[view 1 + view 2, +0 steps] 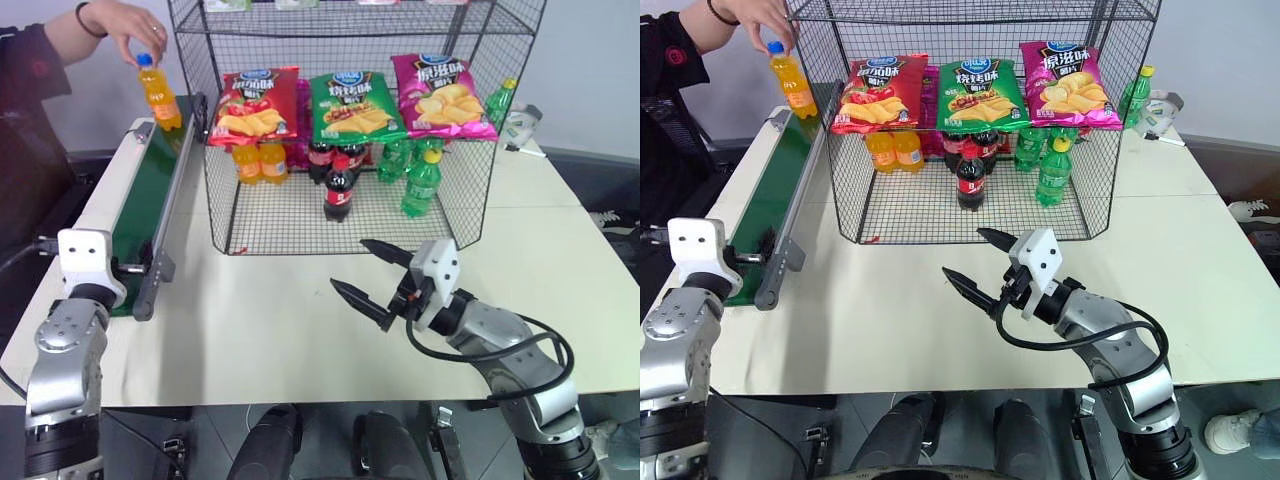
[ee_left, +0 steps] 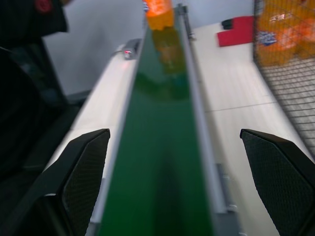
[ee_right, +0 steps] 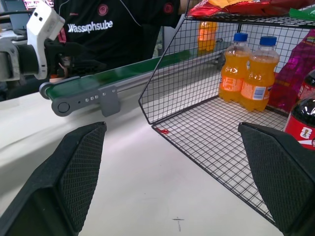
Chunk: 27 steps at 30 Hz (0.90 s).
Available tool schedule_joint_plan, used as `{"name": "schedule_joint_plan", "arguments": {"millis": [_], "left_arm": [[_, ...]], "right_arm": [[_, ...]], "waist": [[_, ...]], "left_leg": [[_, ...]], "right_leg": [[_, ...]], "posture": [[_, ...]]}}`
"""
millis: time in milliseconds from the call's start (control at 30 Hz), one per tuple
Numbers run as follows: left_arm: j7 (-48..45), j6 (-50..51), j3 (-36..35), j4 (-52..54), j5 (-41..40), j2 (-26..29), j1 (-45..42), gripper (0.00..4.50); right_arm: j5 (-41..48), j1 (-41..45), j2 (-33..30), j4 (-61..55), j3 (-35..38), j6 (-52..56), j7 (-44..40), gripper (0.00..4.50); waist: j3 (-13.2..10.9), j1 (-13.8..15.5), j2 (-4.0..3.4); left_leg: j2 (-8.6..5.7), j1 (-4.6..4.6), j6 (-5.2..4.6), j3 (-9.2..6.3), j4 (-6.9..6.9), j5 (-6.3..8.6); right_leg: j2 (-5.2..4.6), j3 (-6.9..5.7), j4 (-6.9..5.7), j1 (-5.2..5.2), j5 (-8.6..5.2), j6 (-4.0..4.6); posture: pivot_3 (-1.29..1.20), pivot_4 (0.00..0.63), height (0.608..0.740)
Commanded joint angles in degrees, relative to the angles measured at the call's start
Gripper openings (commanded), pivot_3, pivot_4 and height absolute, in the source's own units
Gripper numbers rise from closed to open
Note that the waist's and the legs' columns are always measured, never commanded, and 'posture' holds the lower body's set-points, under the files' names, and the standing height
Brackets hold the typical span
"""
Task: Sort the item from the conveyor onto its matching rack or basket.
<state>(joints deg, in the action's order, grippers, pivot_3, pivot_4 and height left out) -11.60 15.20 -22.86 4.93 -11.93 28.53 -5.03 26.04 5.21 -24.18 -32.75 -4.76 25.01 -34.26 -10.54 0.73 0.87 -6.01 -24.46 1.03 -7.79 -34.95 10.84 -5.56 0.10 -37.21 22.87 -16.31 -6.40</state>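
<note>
Left claw (image 2: 174,187): apart, level along conveyor (image 2: 157,147) | right claw (image 1: 378,274): apart, level

From my head cameras, the tall black wire-mesh shelving cage (image 1: 350,130) is cut off above by the frame edge, so I cannot see its upper tiers. The person's hand (image 1: 125,25) runs out of frame at the sleeve. In my left wrist camera, the small orange soda bottle (image 2: 158,12) on the dark green conveyor belt (image 2: 157,147) is blurred and its cap is cropped away. The finer printing on the chip bags (image 1: 350,105) is too small to read.
</note>
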Motion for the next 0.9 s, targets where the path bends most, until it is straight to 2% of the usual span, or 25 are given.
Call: {"name": "schedule_joint_plan", "arguments": {"millis": [33, 167, 600, 900], "left_arm": [[-1.6, -3.2, -0.9, 0.6, -1.0, -0.4, -0.1, 4.43], [-2.1, -2.8, -2.0, 0.6, -3.7, -2.0, -1.0, 4.43], [0.1, -4.1, -0.8, 1.2, -3.0, -5.3, -2.0, 4.43], [1.1, -5.1, -4.7, -0.7, -6.3, -6.3, -2.2, 4.43]], "right_arm": [[1.0, 0.6, 0.5, -2.0, -0.3, -0.2, 0.1, 4.50], [1.1, 0.6, 0.7, -2.4, -0.5, 0.1, 0.4, 4.50], [1.5, 0.5, 1.3, -2.3, -0.3, 0.3, 0.6, 4.50], [1.6, -0.2, 1.3, -2.2, -0.4, -0.1, 0.6, 4.50]], "waist": [[0.0, 0.0, 0.00], [0.0, 0.0, 0.01], [0.0, 0.0, 0.01], [0.0, 0.0, 0.01]], "left_leg": [[0.00, 0.00, 0.00, 0.00, 0.00, 0.00], [0.01, 0.00, 0.00, 0.00, 0.00, 0.00], [0.00, 0.00, -0.01, -0.01, -0.02, 0.00], [0.00, 0.00, -0.01, -0.01, -0.01, -0.01]], "right_leg": [[0.00, 0.00, 0.00, 0.00, 0.00, 0.00], [0.00, -0.01, -0.01, 0.00, 0.00, 0.00], [0.01, -0.02, -0.01, -0.01, 0.08, -0.14], [0.01, -0.03, -0.01, -0.01, 0.09, -0.17]], "posture": [[0.00, 0.150, 0.740], [0.00, 0.150, 0.740], [0.00, 0.150, 0.740], [0.00, 0.150, 0.740]]}}
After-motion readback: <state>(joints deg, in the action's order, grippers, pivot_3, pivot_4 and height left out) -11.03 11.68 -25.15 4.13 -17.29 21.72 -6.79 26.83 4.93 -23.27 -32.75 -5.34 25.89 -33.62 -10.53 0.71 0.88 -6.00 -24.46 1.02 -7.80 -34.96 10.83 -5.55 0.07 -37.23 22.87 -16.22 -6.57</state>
